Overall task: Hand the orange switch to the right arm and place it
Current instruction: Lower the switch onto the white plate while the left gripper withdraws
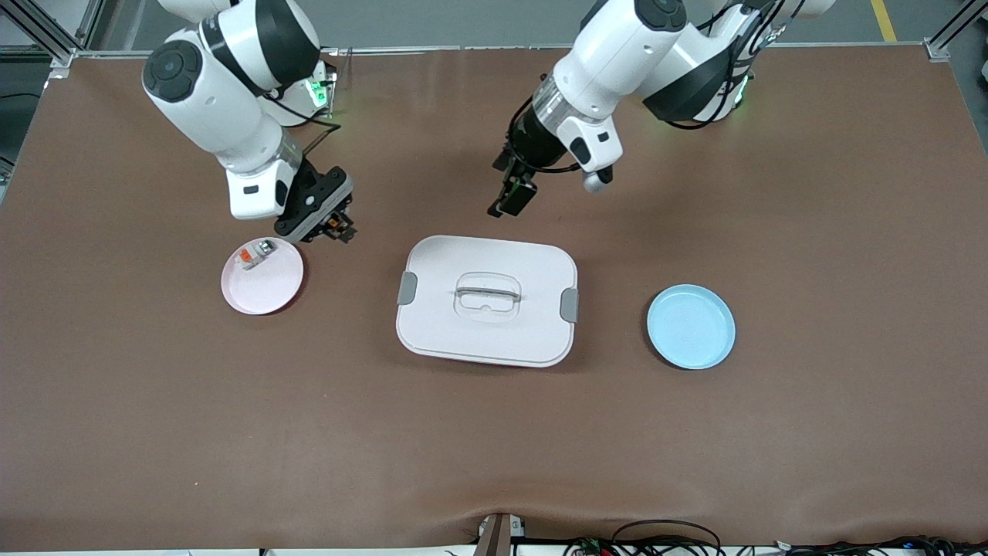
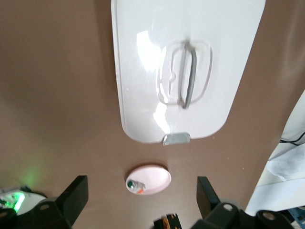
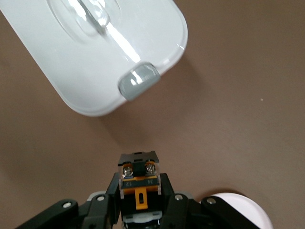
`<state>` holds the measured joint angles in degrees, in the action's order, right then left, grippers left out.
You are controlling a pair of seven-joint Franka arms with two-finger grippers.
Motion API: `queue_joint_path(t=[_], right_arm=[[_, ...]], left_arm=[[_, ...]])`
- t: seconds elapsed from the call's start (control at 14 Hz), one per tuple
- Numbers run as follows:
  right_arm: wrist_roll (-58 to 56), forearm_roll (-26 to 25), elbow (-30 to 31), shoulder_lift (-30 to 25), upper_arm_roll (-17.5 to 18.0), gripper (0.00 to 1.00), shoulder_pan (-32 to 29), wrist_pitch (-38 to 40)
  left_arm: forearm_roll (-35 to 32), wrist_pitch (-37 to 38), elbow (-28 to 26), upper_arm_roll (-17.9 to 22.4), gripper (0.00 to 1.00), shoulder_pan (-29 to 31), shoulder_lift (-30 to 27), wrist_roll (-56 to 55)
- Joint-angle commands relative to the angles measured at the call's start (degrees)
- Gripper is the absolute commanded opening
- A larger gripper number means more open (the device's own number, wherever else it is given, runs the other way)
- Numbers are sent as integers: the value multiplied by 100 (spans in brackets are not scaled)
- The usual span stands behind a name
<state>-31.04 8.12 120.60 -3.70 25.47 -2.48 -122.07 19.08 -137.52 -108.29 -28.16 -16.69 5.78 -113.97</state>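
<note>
The right arm (image 1: 231, 100) carries the right gripper (image 1: 333, 224) above bare table at the pink plate's (image 1: 270, 289) 2 o'clock edge, fingers clamped on the orange switch (image 3: 138, 183). The left gripper (image 1: 511, 197), fingers spread and empty, hangs over the table just off the white lidded box's (image 1: 486, 340) 12 o'clock rim. A blue plate (image 1: 691, 328) lies at the box's 3 o'clock. A small white-grey part (image 1: 255, 253) rests on the pink plate. The table (image 1: 494, 448) is brown.

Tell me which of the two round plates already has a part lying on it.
The round pink plate at the right arm's end, beside the right gripper; a small white-grey piece lies on it. The round blue plate is bare.
</note>
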Motion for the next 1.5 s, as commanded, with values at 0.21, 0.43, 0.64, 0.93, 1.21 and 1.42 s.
queue_joint_path(t=[0.21, 0.43, 0.64, 0.93, 1.21, 1.42], right_arm=[[-1877, -548, 393, 159, 73, 0, -858, -132], [-2790, -539, 683, 159, 73, 0, -1393, -404], [-3495, -539, 1289, 168, 73, 0, -1772, -1176], [-5128, -522, 1703, 693, 73, 0, -2413, -2073], [-5562, -522, 2072, 1353, 73, 0, -2608, -3075], [-5580, -522, 2248, 1827, 73, 0, -2590, -3796]], left_arm=[[-44, 489, -946, -14, 100, 867, -585, 1830], [-44, 542, -1596, -5, 100, 1333, -1033, 2974], [-53, 577, -1949, -5, 100, 1957, -1271, 4387], [-53, 586, -2090, -5, 100, 2739, -1369, 6681], [-79, 586, -2091, -5, 100, 3363, -1342, 8975], [-718, 586, -2047, -5, 100, 3847, -1281, 10314]])
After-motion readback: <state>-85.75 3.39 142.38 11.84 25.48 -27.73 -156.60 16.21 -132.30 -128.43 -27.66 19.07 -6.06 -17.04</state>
